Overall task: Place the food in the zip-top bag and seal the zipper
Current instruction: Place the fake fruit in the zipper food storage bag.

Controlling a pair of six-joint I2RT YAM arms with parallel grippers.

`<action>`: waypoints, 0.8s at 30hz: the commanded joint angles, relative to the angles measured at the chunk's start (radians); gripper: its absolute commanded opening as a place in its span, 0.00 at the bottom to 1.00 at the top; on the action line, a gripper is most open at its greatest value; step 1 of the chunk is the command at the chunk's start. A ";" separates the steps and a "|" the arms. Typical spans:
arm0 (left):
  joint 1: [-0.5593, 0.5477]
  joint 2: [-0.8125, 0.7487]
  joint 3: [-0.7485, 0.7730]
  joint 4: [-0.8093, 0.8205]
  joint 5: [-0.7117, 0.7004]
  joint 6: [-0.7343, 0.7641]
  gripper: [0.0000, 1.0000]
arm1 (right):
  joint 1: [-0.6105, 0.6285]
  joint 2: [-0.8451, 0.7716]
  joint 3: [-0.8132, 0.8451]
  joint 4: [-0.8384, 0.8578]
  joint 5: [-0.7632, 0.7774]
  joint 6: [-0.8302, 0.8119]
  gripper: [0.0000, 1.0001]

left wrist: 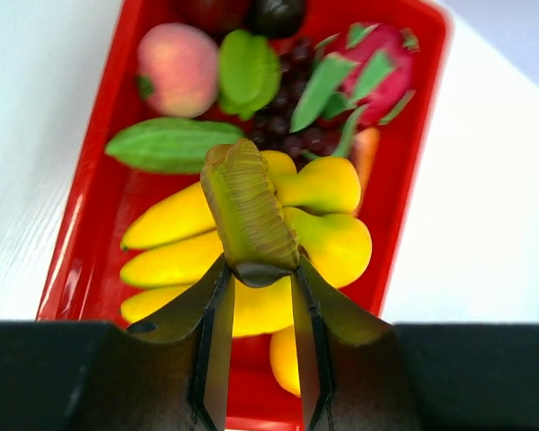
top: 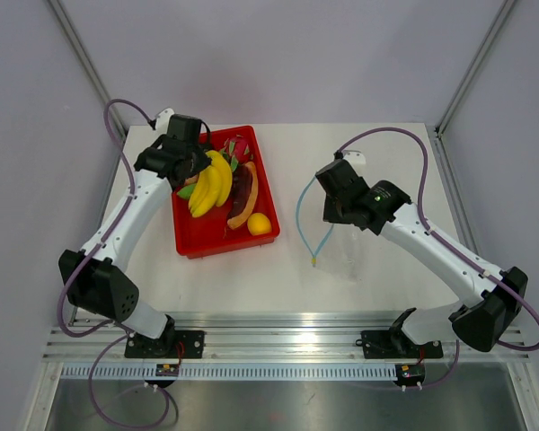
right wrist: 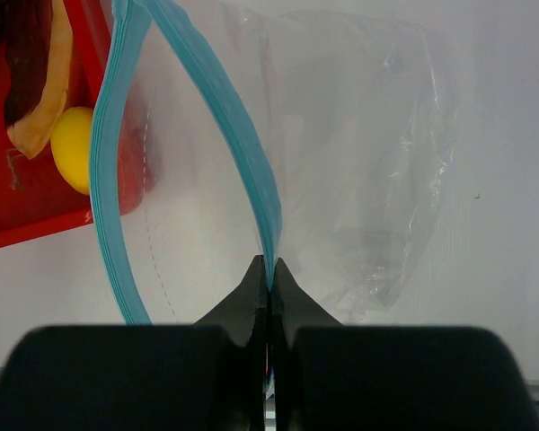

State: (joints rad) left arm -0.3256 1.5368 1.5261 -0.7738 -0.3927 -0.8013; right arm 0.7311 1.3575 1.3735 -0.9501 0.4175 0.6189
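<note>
- The table (top: 278, 278) is bare white between the tray and the bag, so I have a free lane there. There is more open room behind the bag, up to the back edge.
- The tray (top: 225, 251) lies left of centre, angled, with its left rim near the table's left edge. Its right near corner comes close to the bag's mouth.
- The bag (right wrist: 368, 162) hangs from the right gripper, right of the tray. Its mouth gapes toward the tray and its clear body trails away to the right.
- The bananas (left wrist: 323, 242) sit over the tray's left half. I cannot tell whether they are lifted off the other fruit.
- The left gripper (left wrist: 259, 269) hangs above the tray. Its jaws are narrowed onto the bananas' brown-green stem, with one finger pressing each side.
- The right gripper (right wrist: 268, 269) is pinched tight on one lip of the zipper (right wrist: 238, 135). The other lip bows out leftward, and that holds the mouth wide.
- The papaya slice (top: 242, 197) lies along the tray's right side.
- The citrus (top: 259, 224) is in the tray's near right corner, just beside the bag's mouth.
- The green pieces (left wrist: 171, 144) and grapes (left wrist: 287, 126) are packed behind the bananas.
</note>
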 commanded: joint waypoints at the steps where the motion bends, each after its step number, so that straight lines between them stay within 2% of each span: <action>1: 0.000 -0.078 0.008 0.185 0.110 0.094 0.00 | -0.006 0.002 0.007 0.048 -0.023 0.007 0.00; 7: 0.002 -0.090 0.031 0.188 0.199 0.140 0.00 | -0.007 0.028 0.010 0.076 -0.052 0.005 0.00; 9: 0.003 -0.093 0.008 0.240 0.242 0.180 0.00 | -0.007 0.029 0.012 0.079 -0.055 0.007 0.00; 13: 0.019 -0.066 -0.021 0.292 0.435 0.258 0.00 | -0.006 0.026 0.010 0.073 -0.051 0.005 0.00; 19: 0.040 -0.086 -0.021 0.323 0.576 0.313 0.00 | -0.007 0.011 -0.010 0.080 -0.057 0.008 0.00; 22: 0.057 -0.096 0.008 0.311 0.678 0.312 0.00 | -0.007 0.012 -0.010 0.106 -0.108 0.016 0.00; 24: 0.059 -0.107 0.034 0.285 0.698 0.310 0.00 | -0.009 0.014 -0.008 0.138 -0.138 0.024 0.00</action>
State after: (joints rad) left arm -0.2783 1.4780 1.4975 -0.5434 0.1745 -0.5152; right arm 0.7307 1.3888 1.3605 -0.8867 0.3305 0.6258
